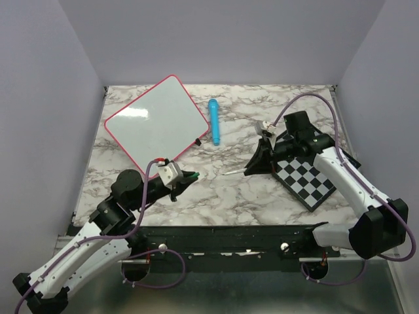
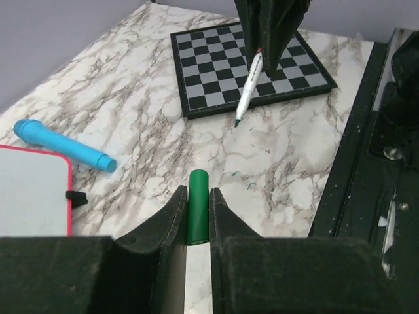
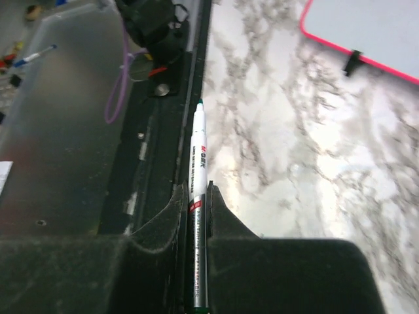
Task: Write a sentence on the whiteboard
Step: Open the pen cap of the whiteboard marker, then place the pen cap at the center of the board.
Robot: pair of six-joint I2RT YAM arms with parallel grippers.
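Note:
The whiteboard [image 1: 154, 120], white with a pink-red rim, lies blank at the back left; its corner shows in the left wrist view [image 2: 33, 193] and the right wrist view [image 3: 366, 26]. No sentence shows on it. My left gripper [image 1: 186, 175] is shut on a green marker cap [image 2: 198, 206], just in front of the board. My right gripper [image 1: 252, 167] is shut on a white uncapped marker [image 3: 198, 170], tip pointing left over the marble; the marker also shows in the left wrist view [image 2: 247, 88].
A blue toy microphone [image 1: 214, 122] lies right of the whiteboard. A black-and-white checkered board [image 1: 306, 178] lies at the right under my right arm. A small black clip [image 1: 198, 140] sits at the whiteboard's near corner. Purple walls enclose the marble table [image 1: 216, 190].

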